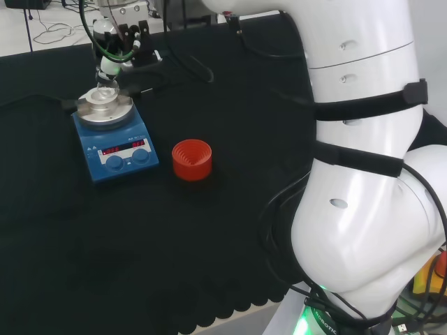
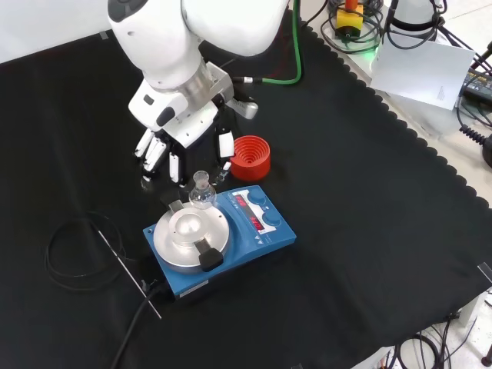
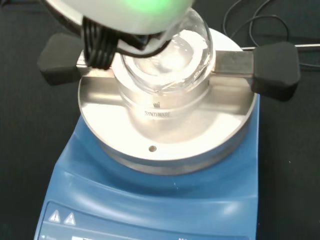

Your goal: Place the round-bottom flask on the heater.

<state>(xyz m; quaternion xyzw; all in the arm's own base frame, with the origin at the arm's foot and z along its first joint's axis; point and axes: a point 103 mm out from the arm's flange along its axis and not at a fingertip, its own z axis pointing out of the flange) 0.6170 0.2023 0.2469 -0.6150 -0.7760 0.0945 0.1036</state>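
Note:
The clear round-bottom flask (image 1: 105, 91) (image 2: 202, 194) (image 3: 165, 55) hangs upright just above the silver top plate (image 1: 93, 116) (image 2: 183, 238) (image 3: 205, 132) of the blue heater (image 1: 119, 152) (image 2: 257, 227) (image 3: 150, 200). In the wrist view its bulb sits over the plate's round well. The hand (image 1: 112, 43) (image 2: 183, 127) comes down from above, fingers pointing at the plate, and is shut on the flask's neck. A bundle of black cables (image 3: 100, 47) lies against the bulb's upper side. The contact on the neck itself is hidden.
A red ribbed ring stand (image 1: 191, 159) (image 2: 250, 156) stands on the cloth beside the heater. Two black knobs (image 3: 275, 67) (image 3: 57, 57) stick out at the plate's sides. A coiled black cable (image 2: 69, 250) and a thin rod (image 2: 127, 269) lie by the heater.

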